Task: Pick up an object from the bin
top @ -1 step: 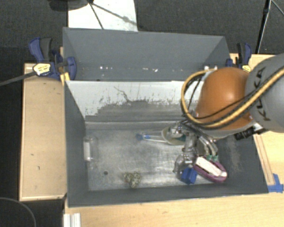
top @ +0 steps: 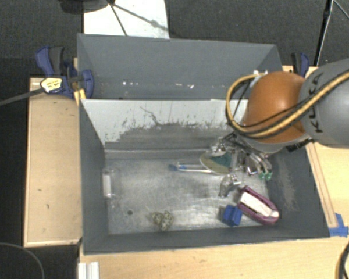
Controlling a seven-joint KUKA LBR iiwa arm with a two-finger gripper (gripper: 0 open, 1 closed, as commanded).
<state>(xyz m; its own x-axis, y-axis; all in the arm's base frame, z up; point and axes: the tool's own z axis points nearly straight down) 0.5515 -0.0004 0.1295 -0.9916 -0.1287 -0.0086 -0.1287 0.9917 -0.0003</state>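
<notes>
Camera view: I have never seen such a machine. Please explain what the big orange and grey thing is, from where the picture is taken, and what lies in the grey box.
One camera looks down on the box from above, a little from the side. The box is a grey metal bin holding small loose things. The grey and orange shape reaching in from the right is a robot arm; the orange part is its cover. At its end is the claw, low over the bin's right half. Nearest to it lie a purple and white object, a blue piece and a blue-handled stick. A small greenish lump lies near the front. Whether the claw holds anything, I cannot tell.
</notes>
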